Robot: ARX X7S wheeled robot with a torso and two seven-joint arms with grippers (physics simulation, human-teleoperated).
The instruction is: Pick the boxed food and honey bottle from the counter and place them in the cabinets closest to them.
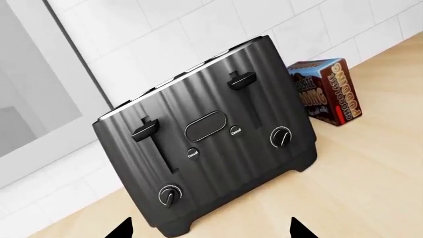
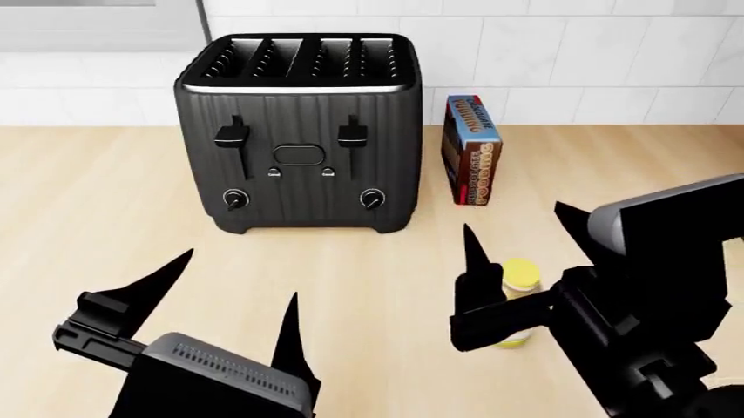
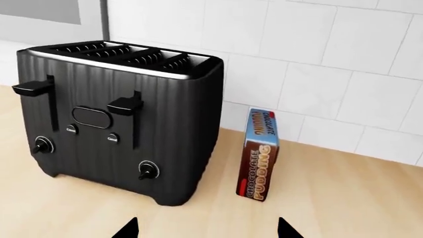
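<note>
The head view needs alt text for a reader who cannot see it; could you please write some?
A black four-slot toaster stands on a light wood counter, a chocolate pudding box beside it. In front, the open right gripper partly hides a small honey bottle; the left gripper is open and empty.

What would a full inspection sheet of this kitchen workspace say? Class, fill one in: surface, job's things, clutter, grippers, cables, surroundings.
Surface: counter, light wood grain, mostly bare.
Job's things: honey bottle upright on the counter, partly behind the right gripper; chocolate pudding box standing beside the toaster.
Clutter: black four-slot toaster.
Grippers: left gripper open, holding nothing; right gripper open, next to the bottle, not closed on it.
Cables: nothing seen.
Surroundings: white tiled wall behind the counter.
</note>
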